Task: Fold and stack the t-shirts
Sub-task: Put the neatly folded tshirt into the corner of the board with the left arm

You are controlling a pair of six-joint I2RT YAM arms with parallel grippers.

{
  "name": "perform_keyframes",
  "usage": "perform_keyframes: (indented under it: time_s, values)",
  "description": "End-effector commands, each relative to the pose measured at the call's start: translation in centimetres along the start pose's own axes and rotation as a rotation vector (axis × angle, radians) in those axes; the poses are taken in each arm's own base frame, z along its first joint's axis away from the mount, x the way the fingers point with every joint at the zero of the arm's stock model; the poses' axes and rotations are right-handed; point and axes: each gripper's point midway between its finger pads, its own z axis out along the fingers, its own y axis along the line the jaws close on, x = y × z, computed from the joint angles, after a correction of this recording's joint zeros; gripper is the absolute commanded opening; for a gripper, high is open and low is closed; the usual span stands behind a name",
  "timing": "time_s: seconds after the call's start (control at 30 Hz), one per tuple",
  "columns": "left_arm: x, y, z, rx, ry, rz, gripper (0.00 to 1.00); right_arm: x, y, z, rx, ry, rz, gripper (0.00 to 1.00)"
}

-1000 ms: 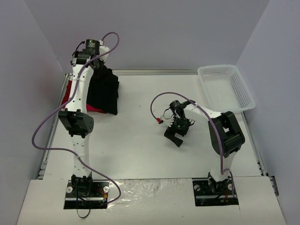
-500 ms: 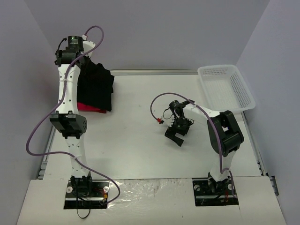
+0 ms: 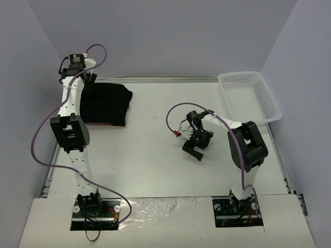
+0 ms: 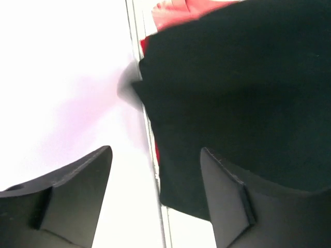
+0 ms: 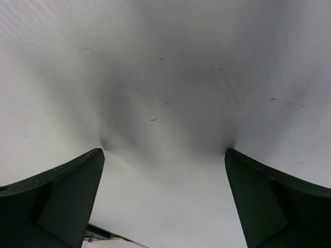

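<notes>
Basket (image 3: 265,99) stands well apart from black shirt (image 3: 106,103) atop red shirt (image 4: 170,13).

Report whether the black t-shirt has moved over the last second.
Yes. The black t-shirt hung bunched up across the back rail of the table; now it lies flat in front of that rail, spread further left over the red t-shirt.
</notes>
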Motion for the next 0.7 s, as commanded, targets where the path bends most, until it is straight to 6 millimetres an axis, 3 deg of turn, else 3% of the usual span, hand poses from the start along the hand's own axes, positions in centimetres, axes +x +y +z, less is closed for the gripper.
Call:
perform_keyframes:
  time_s: [0.0,0.17,0.2,0.27,0.3,0.33,0.37,0.4,0.43,0.47,0.5,0.53,0.6,0.67]
  values:
    - [-3.0,3.4,-2.0,-0.106,-0.131,-0.062,0.69,3.5,2.9,4.6,-0.18,0.115,0.045,1.0]
    - [-4.7,4.4,-8.4,-0.099,-0.237,-0.11,0.73,3.1,2.7,4.1,-0.176,0.093,0.058,1.0]
    - [-5.0,5.0,-10.9,-0.11,-0.268,-0.125,0.73,2.8,2.5,3.8,-0.172,0.077,0.061,1.0]
    - [-3.5,4.0,-12.5,-0.066,-0.246,-0.168,0.74,2.3,2.3,3.4,-0.167,0.052,0.064,1.0]
    - [-3.7,3.7,-15.8,-0.032,-0.307,-0.183,0.74,1.6,2.0,2.6,-0.156,0.016,0.07,1.0]
    - [-1.6,1.7,-15.0,0.019,-0.264,-0.182,0.74,1.2,1.9,2.0,-0.151,-0.009,0.072,1.0]
    - [-0.9,0.3,-15.5,0.069,-0.283,-0.204,0.74,0.7,1.7,1.4,-0.148,-0.037,0.073,1.0]
    - [-1.0,-0.4,-19.1,0.111,-0.383,-0.217,0.74,0.0,1.3,0.1,-0.131,-0.087,0.076,1.0]
    - [-1.3,-1.0,-19.9,0.125,-0.451,-0.227,0.75,-1.0,1.0,-1.0,-0.126,-0.14,0.074,1.0]
    - [1.8,-4.0,-17.7,0.186,-0.391,-0.223,0.83,-1.6,0.7,-1.9,-0.11,-0.17,0.074,1.0]
    - [2.0,-4.1,-20.0,0.174,-0.461,-0.212,0.9,-2.0,-0.1,-3.2,-0.078,-0.212,0.083,1.0]
    - [2.1,-4.3,-20.0,0.152,-0.495,-0.196,0.92,-2.8,-1.0,-4.5,-0.049,-0.251,0.086,1.0]
    - [4.7,-6.1,-18.8,0.149,-0.417,-0.14,0.97,-3.2,-2.5,-6.1,0.007,-0.287,0.11,1.0]
    - [6.0,-6.8,-18.5,0.159,-0.356,-0.137,0.94,-4.1,-3.8,-8.4,0.047,-0.359,0.124,1.0]
